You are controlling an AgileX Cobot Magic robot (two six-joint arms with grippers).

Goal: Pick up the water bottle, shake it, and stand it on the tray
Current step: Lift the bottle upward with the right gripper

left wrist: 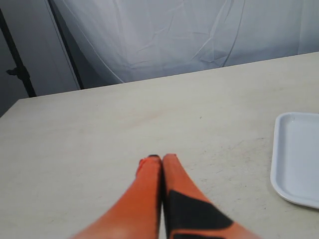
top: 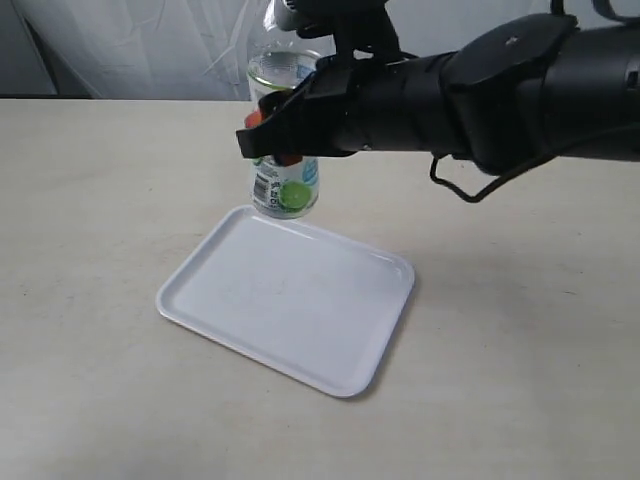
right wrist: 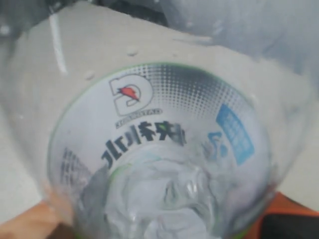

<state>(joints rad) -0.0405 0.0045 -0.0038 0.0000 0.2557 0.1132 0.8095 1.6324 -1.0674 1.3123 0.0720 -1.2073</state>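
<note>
Begin at your left gripper: its orange fingers are pressed together on nothing. It sits well above the table, beside the tray and not over it, so it has no part in this step. The tray lies flat with nothing standing on it. Over the tray's far edge hangs the water bottle — roughly upright, cap up, part full, its base above the rim. The base clears the rim. Your right gripper is clamped around the bottle's middle, and its wrist camera looks straight through the clear wall.

Judging from this, the pick is done and you are in the shake or the carry — one moment cannot say which. Next, bring the bottle in over the tray's middle and keep it vertical. Lower it until the base sits flat, and only then let go.
</note>
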